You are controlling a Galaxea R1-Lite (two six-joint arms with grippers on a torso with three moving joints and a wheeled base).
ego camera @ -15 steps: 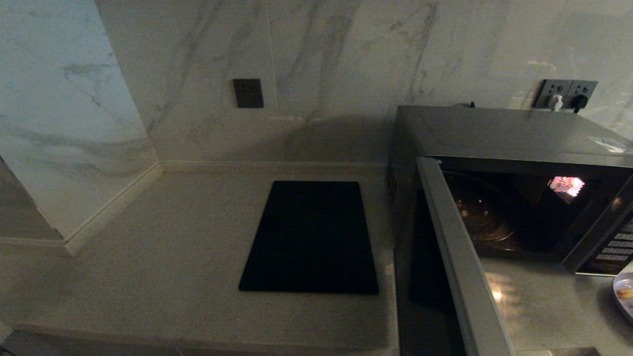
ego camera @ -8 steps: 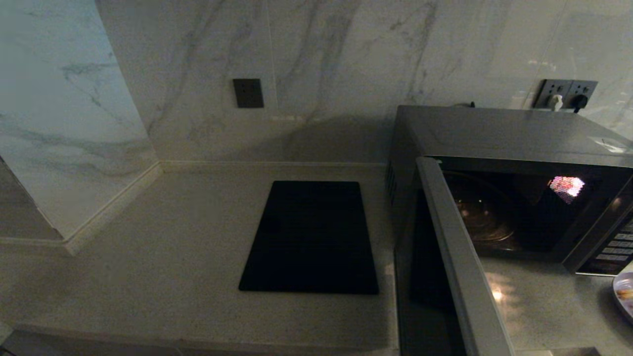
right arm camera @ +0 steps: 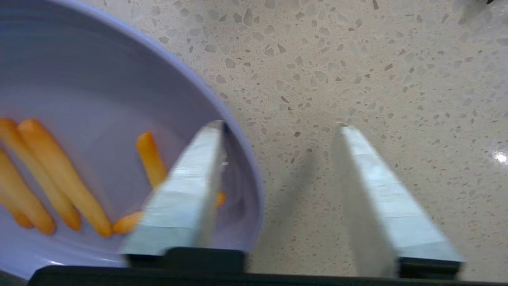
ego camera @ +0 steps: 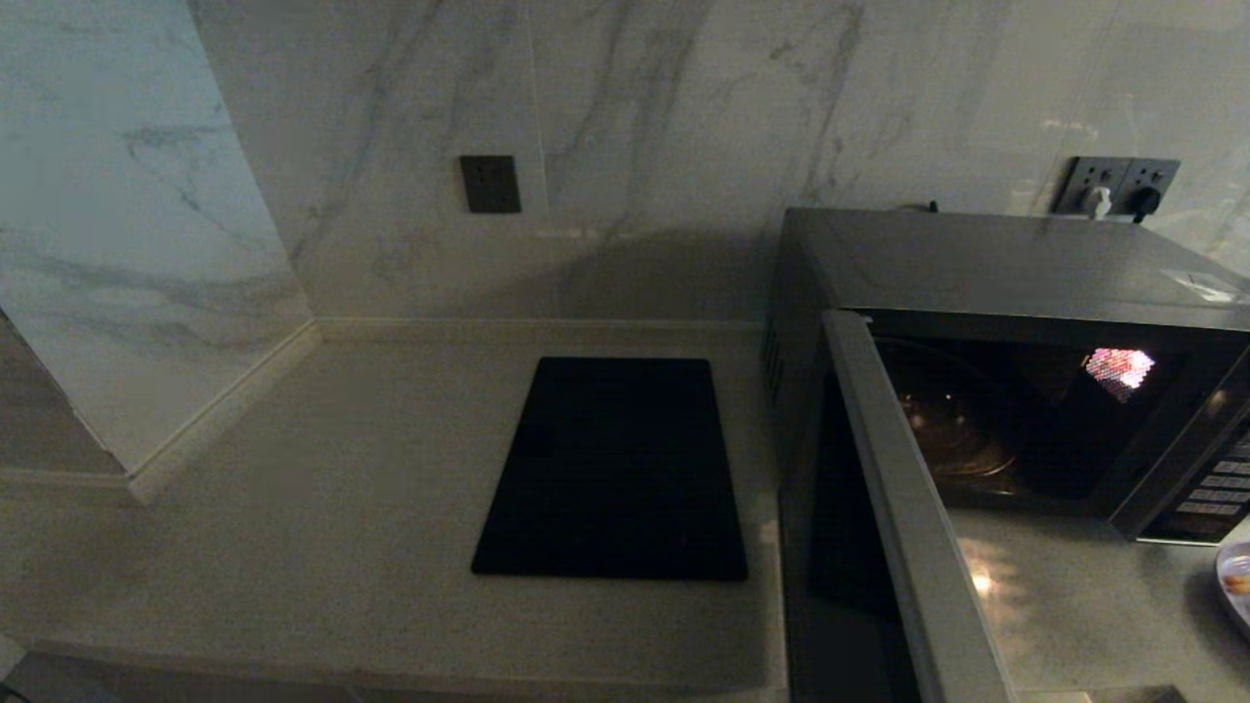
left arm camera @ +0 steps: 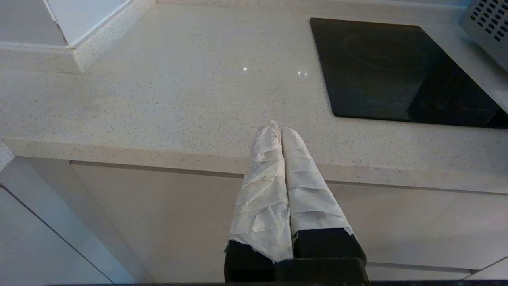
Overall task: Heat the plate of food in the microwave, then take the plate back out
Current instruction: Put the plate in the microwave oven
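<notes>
The plate of food (right arm camera: 99, 131) (a pale lilac dish with orange sticks in it) sits on the speckled counter (right arm camera: 357, 71) at about four o'clock in the head view, just past the corner of the microwave (ego camera: 986, 264), whose door (ego camera: 908, 508) stands swung wide on a lit, vacant cavity. The right gripper (right arm camera: 279, 131) straddles the plate's rim, one finger over the inside, the other over bare counter outside; the jaws are spread with a clear gap, gripping nothing yet. The risk, as I judge it: a shallow bite on a thin sloped rim could let the plate tilt and spill when lifted. The left gripper (left arm camera: 278, 129), pressed together and empty, hangs parked at the counter's front edge
</notes>
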